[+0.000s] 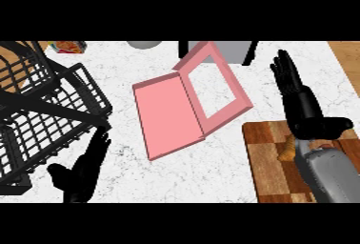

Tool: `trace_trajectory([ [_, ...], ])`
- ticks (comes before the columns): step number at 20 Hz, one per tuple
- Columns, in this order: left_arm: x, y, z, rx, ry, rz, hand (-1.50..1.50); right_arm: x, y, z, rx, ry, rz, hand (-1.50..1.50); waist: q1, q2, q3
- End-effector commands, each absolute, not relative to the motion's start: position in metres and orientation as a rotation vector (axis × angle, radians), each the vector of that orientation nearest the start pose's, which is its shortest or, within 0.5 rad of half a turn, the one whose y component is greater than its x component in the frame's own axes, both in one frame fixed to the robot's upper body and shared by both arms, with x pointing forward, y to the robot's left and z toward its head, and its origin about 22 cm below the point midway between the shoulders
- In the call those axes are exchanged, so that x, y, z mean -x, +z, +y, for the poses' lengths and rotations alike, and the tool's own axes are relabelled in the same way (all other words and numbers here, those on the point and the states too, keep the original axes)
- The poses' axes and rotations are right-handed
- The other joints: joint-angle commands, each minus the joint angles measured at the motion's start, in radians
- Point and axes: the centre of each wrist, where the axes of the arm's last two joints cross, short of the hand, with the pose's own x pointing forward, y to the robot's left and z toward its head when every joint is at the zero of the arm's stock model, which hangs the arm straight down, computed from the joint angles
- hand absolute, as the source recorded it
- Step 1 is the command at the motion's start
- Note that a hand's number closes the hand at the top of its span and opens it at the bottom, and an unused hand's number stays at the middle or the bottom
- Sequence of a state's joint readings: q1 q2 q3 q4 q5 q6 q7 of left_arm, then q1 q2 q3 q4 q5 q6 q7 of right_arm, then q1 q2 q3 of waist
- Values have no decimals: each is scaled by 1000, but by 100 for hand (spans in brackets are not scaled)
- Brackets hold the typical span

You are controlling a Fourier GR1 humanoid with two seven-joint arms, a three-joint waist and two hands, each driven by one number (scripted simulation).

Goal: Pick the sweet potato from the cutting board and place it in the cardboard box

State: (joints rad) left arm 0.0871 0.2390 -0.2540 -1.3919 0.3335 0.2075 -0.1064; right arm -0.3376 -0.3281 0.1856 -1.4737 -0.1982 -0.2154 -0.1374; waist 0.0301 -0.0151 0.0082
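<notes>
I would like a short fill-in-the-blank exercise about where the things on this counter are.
1. The sweet potato lies on the wooden ____.
2. The open box is ____ in colour.
3. The right hand has its fingers ____.
4. The black wire rack stands at the counter's ____ side.

Missing words: cutting board; pink; straight; left

A kitchen: marble counter, black dish rack, wooden cutting board.
</notes>
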Motion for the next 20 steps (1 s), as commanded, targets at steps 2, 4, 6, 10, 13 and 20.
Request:
trace_trajectory([
  [2,-206,-44,262,-164,9,-1404,0,-313,102,-276,166,18,-1948,-150,-36,11,-7],
  [4,-234,-18,283,-289,-56,-1468,0,-317,101,-308,281,-119,-1977,-150,-50,14,-5],
  [6,-225,-6,319,-446,-138,-1502,0,-309,108,-349,417,-270,-1975,-150,-67,8,-1],
  [10,-217,-17,300,-385,-123,-1439,0,-271,27,-385,871,-421,-1555,-150,-86,16,-3],
  [13,-230,-6,299,-394,-152,-1446,0,-253,9,-379,877,-544,-1632,-150,-71,13,-5],
  [20,-237,6,303,-390,-193,-1448,0,-215,20,-428,971,-19,-1406,-150,-45,16,-11],
])
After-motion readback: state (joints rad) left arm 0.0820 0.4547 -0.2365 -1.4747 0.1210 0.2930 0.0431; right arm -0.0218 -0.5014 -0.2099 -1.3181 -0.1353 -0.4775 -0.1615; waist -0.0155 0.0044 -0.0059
